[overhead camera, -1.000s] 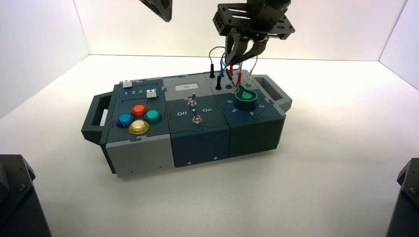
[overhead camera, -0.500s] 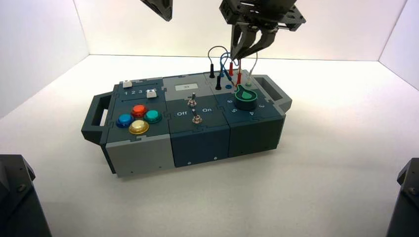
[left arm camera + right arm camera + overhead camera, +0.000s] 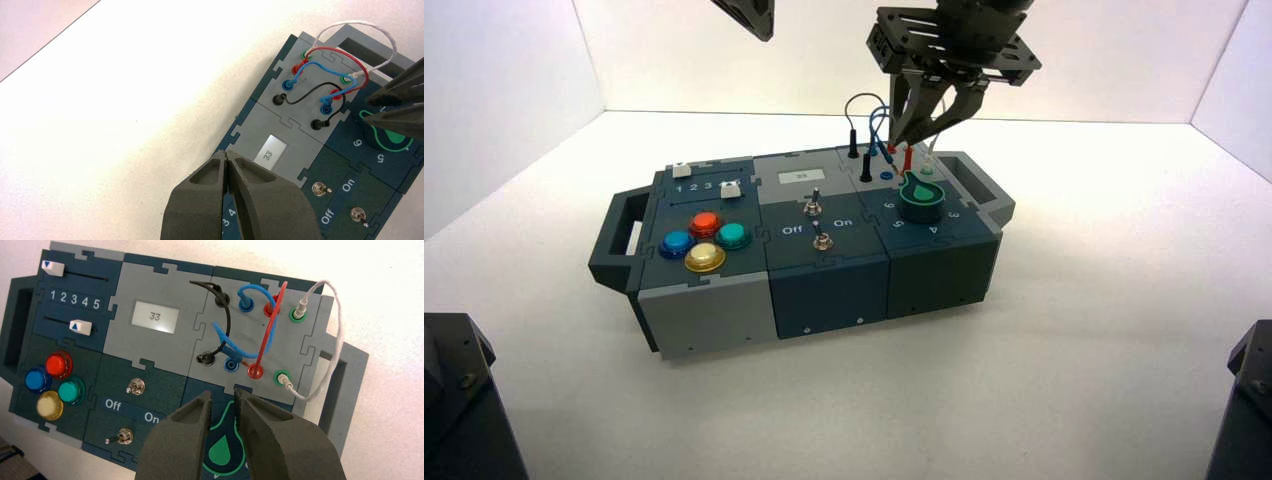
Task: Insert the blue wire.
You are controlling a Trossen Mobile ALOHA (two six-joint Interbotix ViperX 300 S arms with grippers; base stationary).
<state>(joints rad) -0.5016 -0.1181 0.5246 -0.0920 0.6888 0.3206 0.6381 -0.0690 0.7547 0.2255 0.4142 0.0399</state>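
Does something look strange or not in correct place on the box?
Yes: on the wire panel, the blue wire's near plug lies slanted beside its blue socket, not in it, while the other wires are plugged in.

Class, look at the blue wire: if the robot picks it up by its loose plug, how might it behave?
The blue wire would probably flex rather than stay straight, since it already curves in a loop. Its loose plug may swivel or tilt, as it lies slanted beside its socket. The far end would likely stay anchored, being seated in the other blue socket.
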